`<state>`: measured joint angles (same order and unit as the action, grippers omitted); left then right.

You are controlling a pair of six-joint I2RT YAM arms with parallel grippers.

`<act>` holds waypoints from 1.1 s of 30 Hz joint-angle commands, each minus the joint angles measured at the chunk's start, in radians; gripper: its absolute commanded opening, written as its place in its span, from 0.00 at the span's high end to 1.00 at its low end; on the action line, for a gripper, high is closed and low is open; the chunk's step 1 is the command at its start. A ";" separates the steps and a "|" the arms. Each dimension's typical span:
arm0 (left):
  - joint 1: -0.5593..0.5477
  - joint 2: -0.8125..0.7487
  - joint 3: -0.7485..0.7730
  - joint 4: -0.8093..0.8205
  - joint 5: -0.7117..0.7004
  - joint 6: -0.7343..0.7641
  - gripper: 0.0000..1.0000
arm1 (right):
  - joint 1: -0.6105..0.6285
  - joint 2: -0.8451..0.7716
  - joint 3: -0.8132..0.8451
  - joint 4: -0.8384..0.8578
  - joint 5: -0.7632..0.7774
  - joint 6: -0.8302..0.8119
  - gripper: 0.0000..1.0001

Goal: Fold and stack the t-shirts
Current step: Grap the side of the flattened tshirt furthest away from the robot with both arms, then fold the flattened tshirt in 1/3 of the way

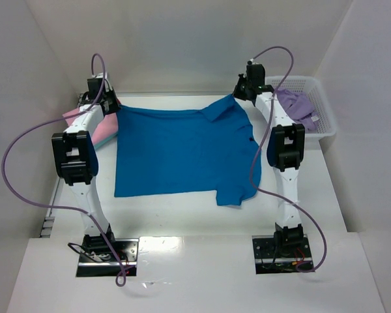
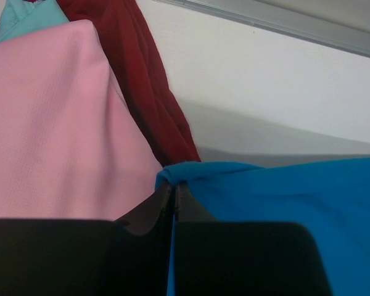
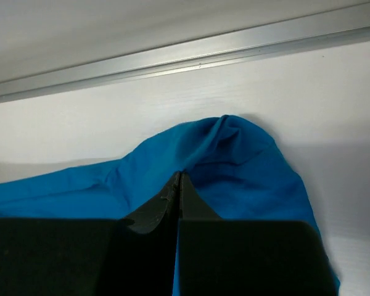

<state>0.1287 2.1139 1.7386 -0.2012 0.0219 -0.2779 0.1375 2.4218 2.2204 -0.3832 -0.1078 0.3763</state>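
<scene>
A bright blue t-shirt (image 1: 176, 150) with a collar lies spread across the middle of the table. My left gripper (image 1: 108, 104) is shut on its far left corner (image 2: 191, 172). My right gripper (image 1: 242, 90) is shut on its far right corner by the collar (image 3: 234, 148). A pink shirt (image 1: 104, 130) lies folded at the far left and fills the left of the left wrist view (image 2: 49, 123). A dark red shirt (image 2: 148, 80) lies behind it, with a bit of teal cloth (image 2: 31, 15). A lavender shirt (image 1: 298, 104) sits in the basket.
A white mesh basket (image 1: 324, 117) stands at the far right of the table. An aluminium rail (image 3: 191, 52) runs along the back wall close behind both grippers. White walls enclose the table on the left, back and right.
</scene>
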 commanded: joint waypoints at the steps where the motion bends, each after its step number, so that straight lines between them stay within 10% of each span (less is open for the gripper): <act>1: 0.017 -0.086 0.023 -0.006 0.033 0.034 1.00 | -0.003 -0.177 -0.059 -0.033 0.008 0.003 1.00; 33: 0.026 -0.324 -0.362 -0.079 0.042 0.014 1.00 | -0.003 -0.754 -0.906 0.018 -0.064 0.113 1.00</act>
<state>0.1471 1.8645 1.4338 -0.2764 0.0788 -0.2607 0.1371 1.7302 1.3334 -0.3767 -0.1913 0.4873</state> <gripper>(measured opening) 0.008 0.003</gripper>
